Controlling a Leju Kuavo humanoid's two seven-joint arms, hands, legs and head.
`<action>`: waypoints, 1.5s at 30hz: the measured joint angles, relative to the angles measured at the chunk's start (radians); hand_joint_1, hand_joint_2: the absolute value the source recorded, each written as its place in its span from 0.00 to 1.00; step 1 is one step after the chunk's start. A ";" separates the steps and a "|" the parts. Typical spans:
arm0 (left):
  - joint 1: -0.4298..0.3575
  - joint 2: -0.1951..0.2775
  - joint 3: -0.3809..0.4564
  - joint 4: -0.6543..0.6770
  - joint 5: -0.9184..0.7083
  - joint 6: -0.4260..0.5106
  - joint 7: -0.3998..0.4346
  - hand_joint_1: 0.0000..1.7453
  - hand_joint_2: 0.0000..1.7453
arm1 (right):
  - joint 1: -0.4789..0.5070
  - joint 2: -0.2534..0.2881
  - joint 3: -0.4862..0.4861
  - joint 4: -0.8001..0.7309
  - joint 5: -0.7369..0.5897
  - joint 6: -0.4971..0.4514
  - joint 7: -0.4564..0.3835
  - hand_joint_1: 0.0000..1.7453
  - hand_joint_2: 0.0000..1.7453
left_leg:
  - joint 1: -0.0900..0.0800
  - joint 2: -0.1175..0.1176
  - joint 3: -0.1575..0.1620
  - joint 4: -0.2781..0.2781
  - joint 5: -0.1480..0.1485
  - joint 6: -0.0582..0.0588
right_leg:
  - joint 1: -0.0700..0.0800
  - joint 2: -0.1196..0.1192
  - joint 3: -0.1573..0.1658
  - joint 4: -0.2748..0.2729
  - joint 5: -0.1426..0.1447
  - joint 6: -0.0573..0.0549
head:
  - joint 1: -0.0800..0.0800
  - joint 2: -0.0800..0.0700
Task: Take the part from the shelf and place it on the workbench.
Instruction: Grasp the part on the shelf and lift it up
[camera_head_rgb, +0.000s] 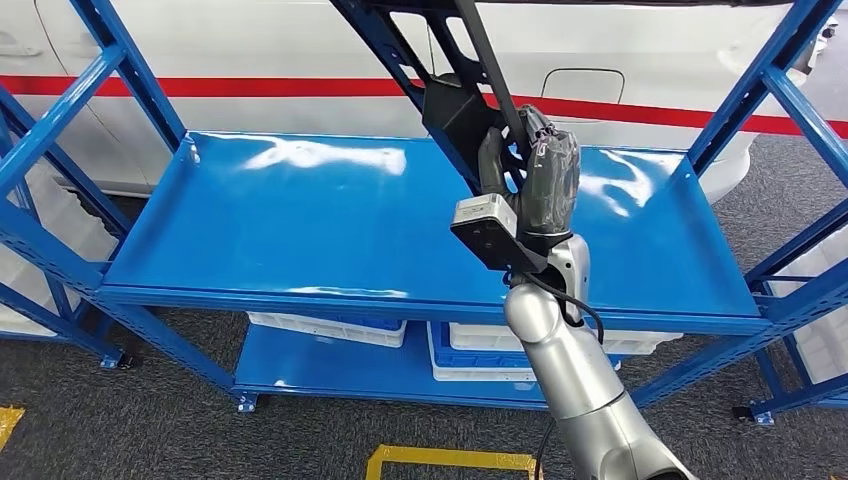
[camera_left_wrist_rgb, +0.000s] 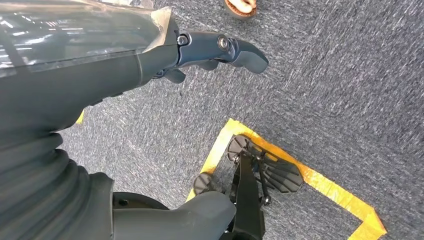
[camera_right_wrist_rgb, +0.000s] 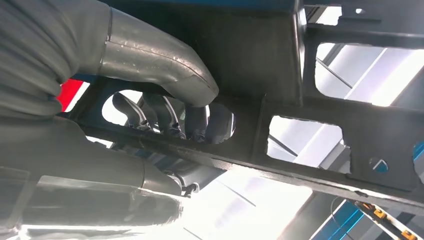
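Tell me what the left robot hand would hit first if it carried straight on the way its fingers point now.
Probably the grey carpet floor. In the left wrist view the left robot hand hangs over it, holding nothing, fingers aimed at bare carpet past the yellow tape. Depth is unclear, so take this as a best guess.

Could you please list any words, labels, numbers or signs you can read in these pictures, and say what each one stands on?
There is no readable text in any view.
The black part held by the right hand carries no legible marking.
The blue shelf is plain.
The white vehicle behind shows a red stripe, no lettering.
The yellow floor tape is an outline, not a sign.
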 joint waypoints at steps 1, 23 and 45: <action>0.000 0.000 0.000 0.000 0.000 -0.001 0.000 0.00 1.00 | 0.000 0.000 0.000 0.000 0.000 0.001 0.000 1.00 1.00 | -0.001 -0.001 -0.005 0.007 0.001 -0.005 | 0.001 0.002 0.022 -0.040 0.011 -0.001 | 0.000 0.000; -0.006 0.000 -0.004 0.000 -0.029 -0.004 0.009 0.00 1.00 | -0.011 0.000 -0.004 0.009 -0.016 0.006 -0.013 1.00 1.00 | 0.002 0.005 0.077 -0.005 -0.064 0.007 | 0.007 -0.004 -0.112 0.038 0.034 -0.020 | -0.010 0.000; 0.000 0.005 -0.003 0.000 -0.036 0.013 0.022 0.00 1.00 | -0.096 0.054 -0.011 0.154 -0.066 0.022 -0.067 1.00 1.00 | 0.030 0.000 0.005 0.185 -0.101 -0.072 | -0.001 -0.011 -0.038 -0.065 0.081 -0.035 | -0.017 0.000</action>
